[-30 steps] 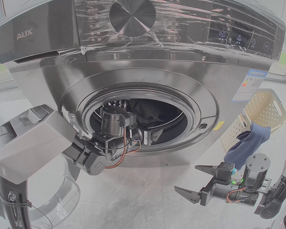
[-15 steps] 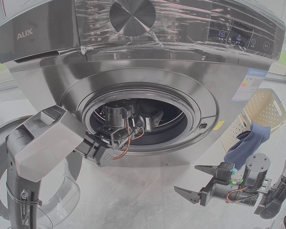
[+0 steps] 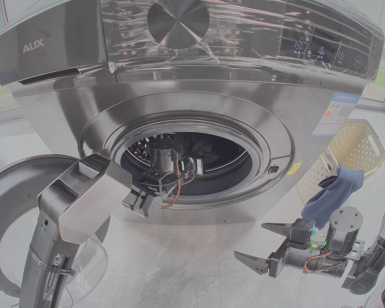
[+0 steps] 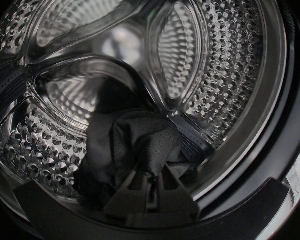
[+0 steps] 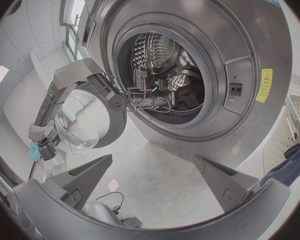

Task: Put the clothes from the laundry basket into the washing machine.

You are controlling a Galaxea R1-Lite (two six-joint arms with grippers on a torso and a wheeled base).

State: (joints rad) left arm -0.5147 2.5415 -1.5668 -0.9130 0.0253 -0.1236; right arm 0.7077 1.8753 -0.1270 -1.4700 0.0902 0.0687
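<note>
Loading step, approx. halfway by my read. Left gripper [image 4: 152, 175] is inside the drum [image 4: 223, 67] of the washing machine [image 3: 201, 99], fingers pressed together on a black garment [image 4: 133, 144] that bunches over their tips, low in the drum.

Next move, as I judge it: push the cloth deeper into the drum, the arm going further in through the machine's opening w/o snagging the seal.

Right gripper [image 3: 248, 239] hovers in front of the machine, toward its right, fingers spread and empty. Laundry basket [image 3: 359, 144] stands at the machine's right side w/ a blue garment [image 3: 333, 193] draped over its rim (prob. next in line).

Floor [image 3: 179, 262] in front of the machine is pale, smooth tile. Door [image 3: 13, 202] is swung open at the machine's left. Clear film wraps the machine's control panel [image 3: 252, 26].
</note>
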